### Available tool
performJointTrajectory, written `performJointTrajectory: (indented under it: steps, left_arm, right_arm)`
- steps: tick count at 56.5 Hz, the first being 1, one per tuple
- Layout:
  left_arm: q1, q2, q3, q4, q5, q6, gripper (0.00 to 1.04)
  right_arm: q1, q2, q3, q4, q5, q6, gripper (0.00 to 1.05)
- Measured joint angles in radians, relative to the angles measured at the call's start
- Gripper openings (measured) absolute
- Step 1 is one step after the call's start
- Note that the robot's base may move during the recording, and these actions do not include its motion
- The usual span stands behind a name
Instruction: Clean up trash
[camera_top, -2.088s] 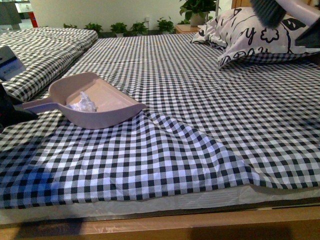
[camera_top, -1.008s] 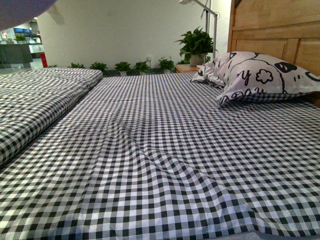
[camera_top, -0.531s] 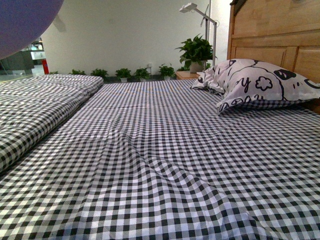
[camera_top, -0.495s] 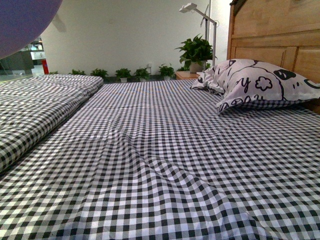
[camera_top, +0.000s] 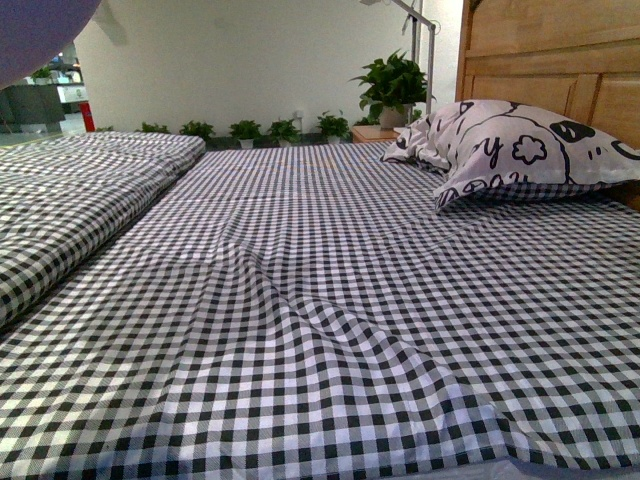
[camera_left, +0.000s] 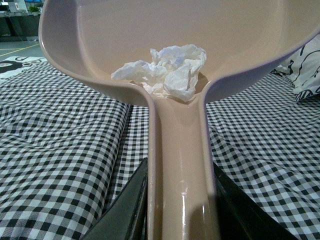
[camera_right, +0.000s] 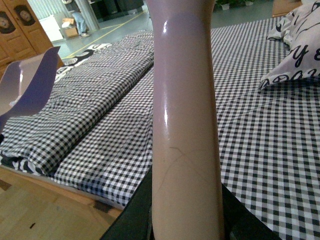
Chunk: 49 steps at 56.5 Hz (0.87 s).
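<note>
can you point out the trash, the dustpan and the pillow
trash (camera_left: 167, 70), left wrist view, middle of the crumpled white scrap
dustpan (camera_left: 180, 165), left wrist view, upper face of its handle
pillow (camera_top: 520, 150), front view, middle of the printed cover

I see a glossy, smooth beige plastic dustpan (camera_left: 180, 150) holding crumpled white paper trash (camera_left: 167, 72); below, matt checked cloth bedsheet (camera_top: 330, 300), wooden headboard (camera_top: 550, 50).
</note>
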Motion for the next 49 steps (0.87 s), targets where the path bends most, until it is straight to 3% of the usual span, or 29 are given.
performJointTrajectory:
  steps: [49]
  left_arm:
    - [0.0,0.0,0.0,0.0,0.0,0.0,0.28]
  right_arm:
    - [0.0,0.0,0.0,0.0,0.0,0.0,0.18]
